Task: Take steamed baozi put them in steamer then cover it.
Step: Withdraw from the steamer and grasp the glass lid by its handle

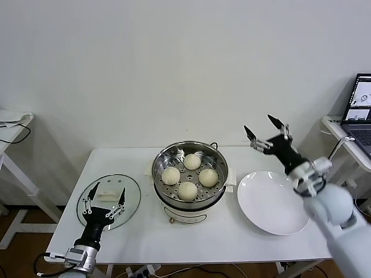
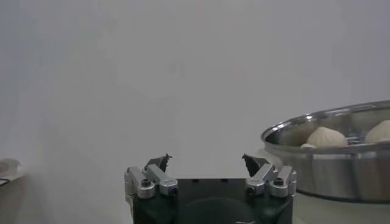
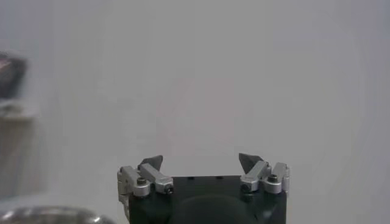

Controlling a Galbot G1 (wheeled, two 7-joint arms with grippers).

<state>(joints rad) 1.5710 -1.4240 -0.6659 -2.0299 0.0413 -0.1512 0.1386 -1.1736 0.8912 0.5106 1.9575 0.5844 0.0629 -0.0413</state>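
Several cream-white baozi [image 1: 189, 175] lie on the perforated tray inside the shiny steel steamer [image 1: 217, 159], which stands at the table's middle. The clear glass cover [image 1: 132, 188] with its white handle [image 1: 111, 194] lies flat on the table to the steamer's left. My left gripper [image 1: 105, 192] is open high above the cover's near half, its fingers pointing roughly level and nothing held. My right gripper [image 1: 264, 128] is open and empty, raised above the far edge of the white plate. In the left wrist view the steamer [image 2: 323, 158] shows with two baozi [image 2: 326, 137] beyond the open left gripper [image 2: 207, 163].
A white plate [image 1: 272, 202] lies empty to the steamer's right. A laptop [image 1: 360, 110] stands on a side table at far right, another side table [image 1: 14, 124] with cables at far left. The right wrist view shows the open right gripper [image 3: 201, 163] facing the wall.
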